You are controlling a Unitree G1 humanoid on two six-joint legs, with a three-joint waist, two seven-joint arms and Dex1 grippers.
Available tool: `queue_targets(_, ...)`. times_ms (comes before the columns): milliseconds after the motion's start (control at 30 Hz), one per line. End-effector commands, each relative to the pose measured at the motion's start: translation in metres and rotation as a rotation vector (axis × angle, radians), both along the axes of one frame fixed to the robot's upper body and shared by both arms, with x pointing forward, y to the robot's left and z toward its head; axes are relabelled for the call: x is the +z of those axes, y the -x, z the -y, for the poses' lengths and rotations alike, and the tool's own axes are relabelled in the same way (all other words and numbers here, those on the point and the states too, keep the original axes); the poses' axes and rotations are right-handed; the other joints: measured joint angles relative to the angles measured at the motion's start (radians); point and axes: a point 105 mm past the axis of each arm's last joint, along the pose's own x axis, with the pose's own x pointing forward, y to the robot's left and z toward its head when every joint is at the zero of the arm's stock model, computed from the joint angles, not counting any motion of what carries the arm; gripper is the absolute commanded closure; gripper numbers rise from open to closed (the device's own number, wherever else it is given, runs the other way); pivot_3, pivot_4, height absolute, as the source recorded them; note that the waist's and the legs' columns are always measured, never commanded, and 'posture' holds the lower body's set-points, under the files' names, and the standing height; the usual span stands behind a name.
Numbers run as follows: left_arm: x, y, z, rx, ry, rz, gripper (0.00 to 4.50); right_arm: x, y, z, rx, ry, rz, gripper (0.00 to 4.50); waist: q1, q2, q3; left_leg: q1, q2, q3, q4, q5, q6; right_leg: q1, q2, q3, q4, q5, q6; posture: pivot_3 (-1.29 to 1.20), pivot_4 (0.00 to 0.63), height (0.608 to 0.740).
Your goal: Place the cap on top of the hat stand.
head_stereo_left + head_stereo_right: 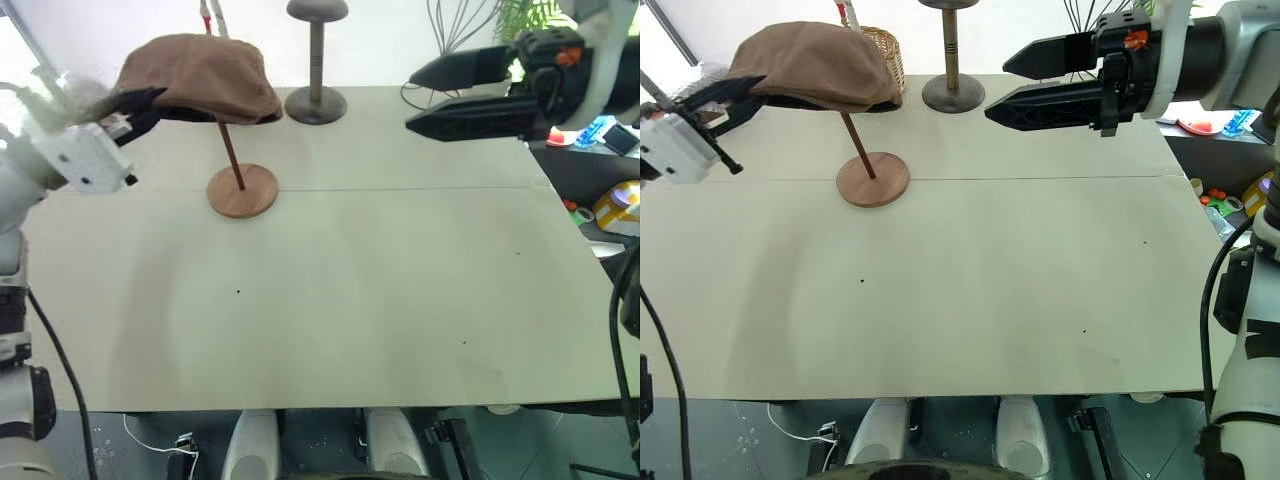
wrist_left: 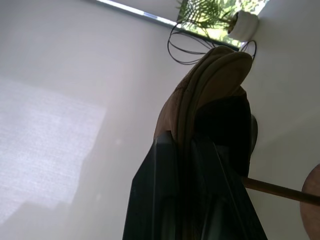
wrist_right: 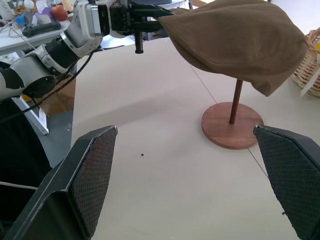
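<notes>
Cap [image 1: 200, 78] sits over the top of the hat stand [image 1: 242, 189], covering the top disc; slanted rod and round base visible below it. Left tool [image 1: 735, 92] is clamped shut on the cap's left rim. Right tool [image 1: 1025, 85] hangs above the desk [image 1: 330, 300] at the far right, fingers spread wide, holding nothing, well apart from the cap. Stand base sits near the desk's far-left area; grey stand [image 1: 316, 60] at the far edge behind it. Near half of the desk is bare.
</notes>
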Motion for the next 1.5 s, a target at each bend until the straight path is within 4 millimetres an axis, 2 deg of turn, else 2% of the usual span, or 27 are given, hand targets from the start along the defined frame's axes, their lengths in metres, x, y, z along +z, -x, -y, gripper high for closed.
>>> queue_targets(33,0.01,0.007,-0.006,-0.037,-0.067,0.065,4.45,0.007,0.005,0.003,0.006,0.001,0.047,0.0,0.0,0.0,0.0,0.0,0.0,0.0,0.0,0.0,0.0,0.0,0.0,0.0,0.0,0.0,0.0,0.0,0.15,0.728)
queue_targets(200,0.001,0.0,-0.025,-0.005,-0.132,0.029,4.45,0.012,0.011,0.003,0.024,0.002,0.059,0.0,-0.001,0.0,0.0,0.0,0.0,0.0,0.0,0.0,0.0,0.0,0.0,0.0,0.0,0.0,0.0,0.0,0.15,0.728)
queue_targets(333,-0.008,-0.005,-0.035,0.019,-0.114,-0.008,4.45,0.011,0.011,0.004,0.009,0.01,0.063,0.0,-0.005,0.0,0.0,0.0,0.0,0.0,0.0,0.0,0.0,0.0,0.0,0.0,0.0,0.0,0.0,0.0,0.15,0.728)
queue_targets(433,-0.014,-0.006,-0.041,0.035,-0.084,-0.035,3.32,0.011,0.01,0.004,0.001,0.012,0.062,0.0,-0.004,0.0,0.0,0.0,0.0,0.0,0.0,0.0,0.0,0.0,0.0,0.0,0.001,0.0,0.0,0.0,0.15,0.728)
queue_targets(633,-0.018,-0.003,-0.049,0.073,-0.063,-0.038,0.13,0.01,0.007,0.004,-0.003,0.007,0.06,0.0,-0.003,0.0,0.0,0.0,0.001,0.0,0.0,0.0,0.0,0.0,0.0,0.0,0.001,0.0,0.0,0.0,0.15,0.728)
queue_targets(800,-0.023,0.009,-0.048,0.088,-0.027,-0.032,0.05,0.008,0.004,0.003,0.0,-0.003,0.052,0.0,-0.006,0.0,0.0,0.0,0.001,0.001,-0.001,0.0,0.0,-0.001,0.0,0.0,0.001,0.0,0.0,0.0,0.15,0.728)
queue_targets(1000,-0.038,0.029,-0.023,0.116,0.046,-0.083,0.05,0.007,0.001,0.002,0.008,-0.014,0.05,0.0,-0.006,0.0,0.0,0.0,0.002,0.002,-0.003,0.0,0.0,-0.001,0.0,0.0,0.0,-0.001,-0.003,0.0,0.15,0.728)
queue_targets(1133,-0.042,0.035,-0.015,0.152,0.186,-0.29,0.05,0.006,-0.001,0.006,0.0,-0.005,0.055,0.0,-0.003,0.001,0.0,0.0,0.002,0.002,-0.003,0.0,0.0,-0.002,0.0,0.0,0.0,-0.002,-0.004,0.0,0.15,0.728)
queue_targets(1267,-0.051,0.05,-0.018,0.178,0.323,-0.772,0.05,0.005,-0.006,0.017,-0.04,-0.008,0.055,0.0,-0.008,0.001,0.0,0.0,0.003,0.002,-0.003,0.0,0.0,-0.002,0.0,0.0,0.0,-0.002,-0.005,0.0,0.15,0.728)
queue_targets(1367,-0.042,0.069,-0.023,0.142,0.424,-1.026,0.05,0.003,-0.009,0.021,-0.047,-0.006,0.057,0.0,-0.008,0.002,0.001,0.0,0.003,0.003,-0.003,0.0,-0.001,-0.003,0.0,0.0,-0.001,-0.002,-0.005,0.0,0.15,0.728)
queue_targets(1500,-0.013,0.096,-0.055,0.07,0.587,-1.243,0.05,0.002,-0.014,0.029,-0.064,-0.008,0.062,0.0,-0.011,0.003,0.001,0.001,0.003,0.003,-0.003,0.0,0.0,-0.003,0.001,0.0,-0.001,-0.002,-0.005,0.0,0.15,0.728)
